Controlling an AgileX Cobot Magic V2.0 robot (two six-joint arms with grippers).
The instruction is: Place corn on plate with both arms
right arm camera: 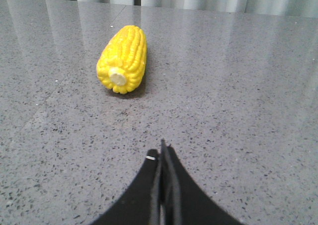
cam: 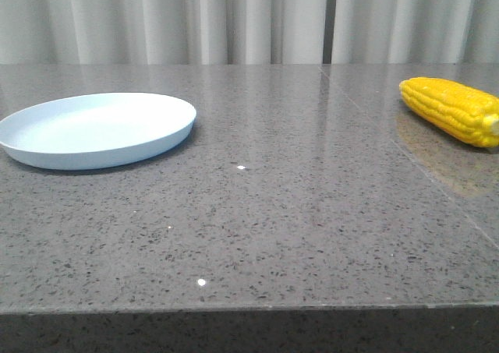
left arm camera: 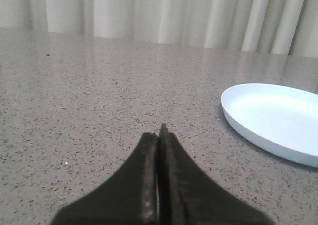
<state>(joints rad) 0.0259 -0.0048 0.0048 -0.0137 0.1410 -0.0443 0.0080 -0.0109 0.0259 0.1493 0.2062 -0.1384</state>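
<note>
One corn (cam: 454, 109) lies on its side at the right of the grey table (cam: 296, 220), one pale blue plate (cam: 95, 129) sits bare at the left, well apart from it. Two grippers: the left gripper (left arm camera: 159, 135) and the right gripper (right arm camera: 163, 153) each have fingers pressed together, holding nothing

Corn (cam: 452, 110): bright yellow cob, rows of kernels, pale stub end, lying on its side at the far right of the front view, partly cut by the edge. Plate (cam: 97, 129): round, shallow, pale blue, low rim, upright and empty at left, well apart from the corn.
</note>
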